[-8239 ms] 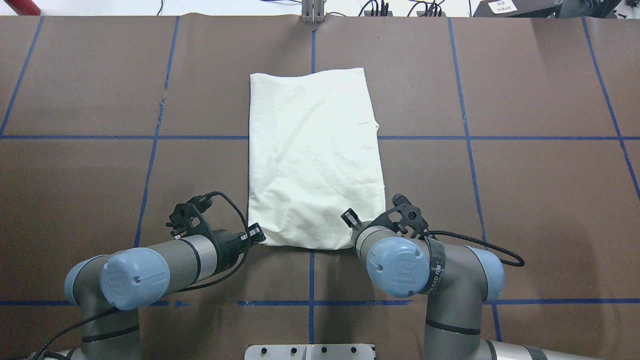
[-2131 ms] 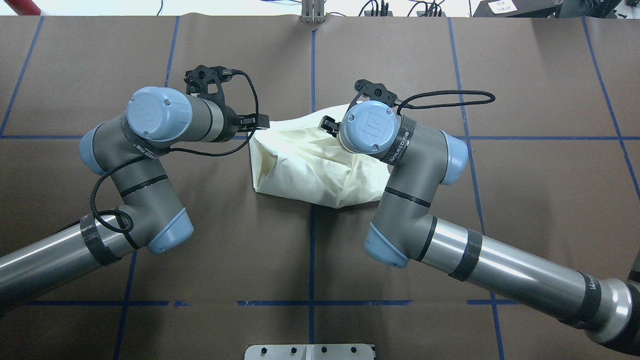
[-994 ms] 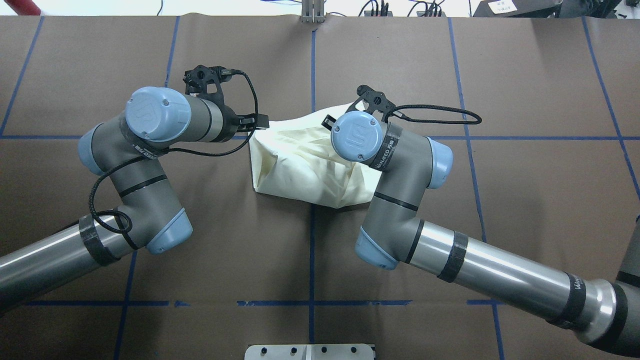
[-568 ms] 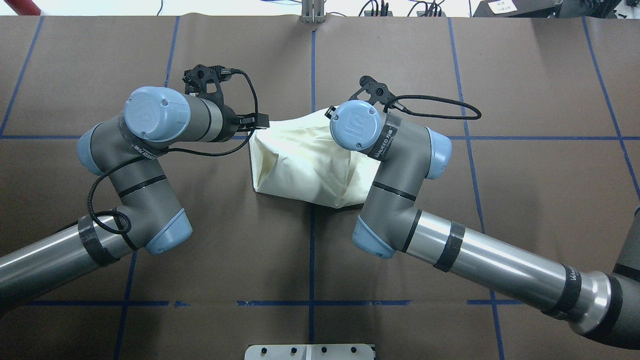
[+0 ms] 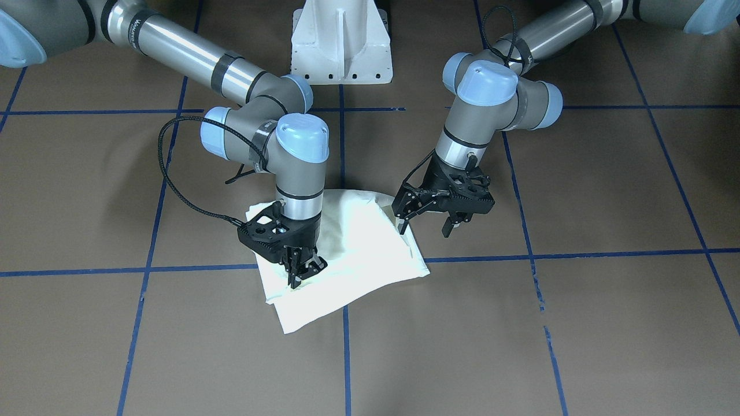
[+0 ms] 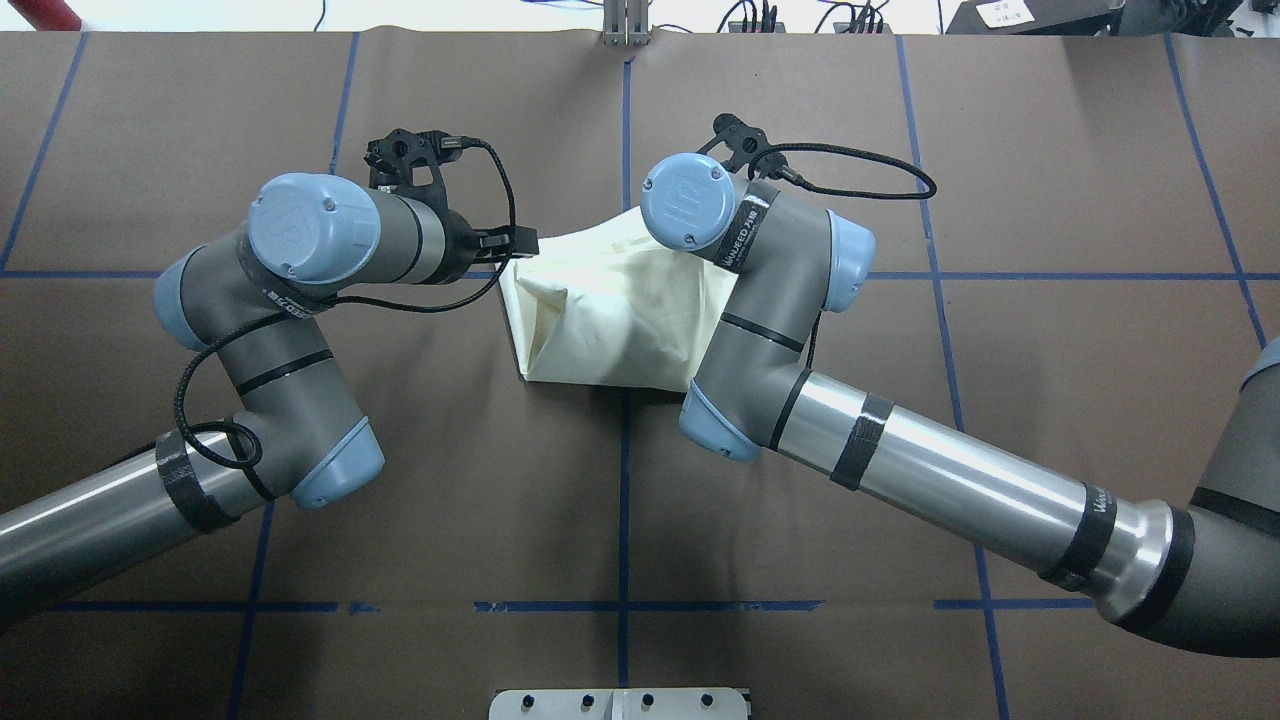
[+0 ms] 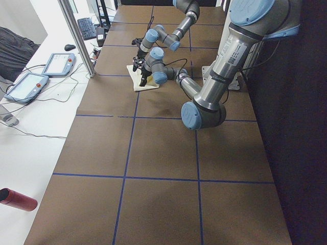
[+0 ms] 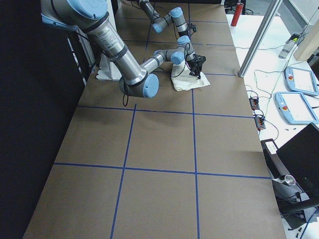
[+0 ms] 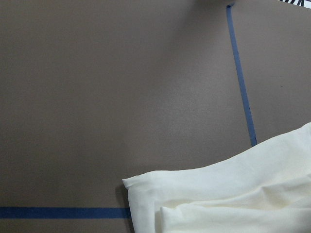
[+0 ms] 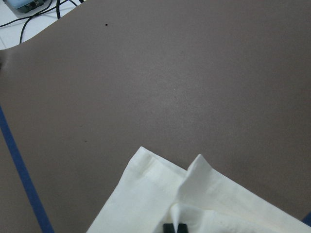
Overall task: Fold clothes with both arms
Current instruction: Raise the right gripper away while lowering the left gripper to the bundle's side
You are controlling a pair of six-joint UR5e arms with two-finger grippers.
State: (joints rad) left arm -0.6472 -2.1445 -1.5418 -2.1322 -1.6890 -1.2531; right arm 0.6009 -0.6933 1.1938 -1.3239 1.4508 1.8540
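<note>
Pinching the folded T-shirt (image 5: 358, 254), right jaws are closed; left jaws gape open beside its edge.

Quantities: one shirt (image 5: 352, 248); two arms, left arm (image 5: 497, 104) and right arm (image 5: 260, 115); two grippers, left gripper (image 5: 425, 228) and right gripper (image 5: 298, 277); one base (image 5: 341, 40); two pendants (image 7: 59, 64); one red cylinder (image 7: 18, 200).
</note>
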